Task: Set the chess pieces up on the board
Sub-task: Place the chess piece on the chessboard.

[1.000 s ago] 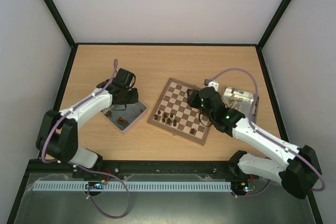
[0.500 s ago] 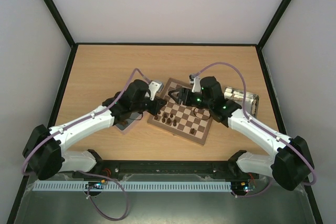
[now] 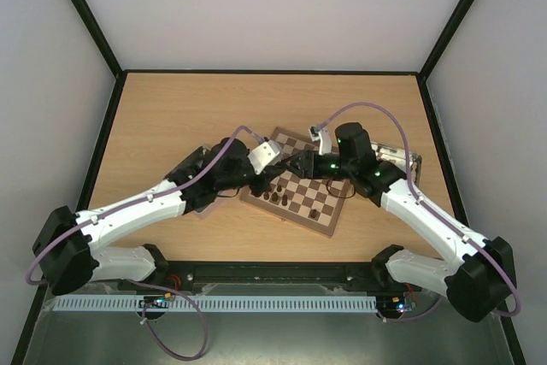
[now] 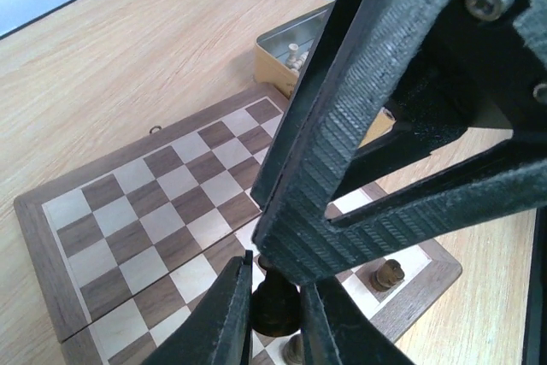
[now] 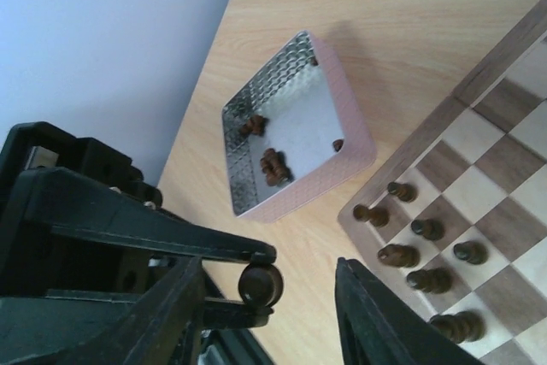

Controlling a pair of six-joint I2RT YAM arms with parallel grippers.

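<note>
My left pincer (image 4: 275, 292) is clamped on a small dark chess piece (image 5: 260, 285) over the board (image 4: 128, 237), my right pincer (image 5: 269, 271) stands apart around it, and I judge this light, stiff, smooth wooden piece best pinched at its narrow waist.

Board (image 3: 301, 184) lying mid-way on the desk (image 3: 171, 108) between a tray (image 5: 312, 190) and a tin (image 4: 272, 61), with the left gripper (image 4: 277, 279) and right gripper (image 5: 267, 275) meeting over its left side.
The board is lying askew at the middle of the desk. The tray is sitting just left of it, with a few pieces (image 5: 272, 165) lying inside. The tin is sitting just right of it, also holding pieces. More pieces are standing in two short rows on the squares along the board's near-left edge. The left gripper is hanging over that edge, clamping one piece (image 4: 275, 307). The right gripper is hanging close beside it on the right.
</note>
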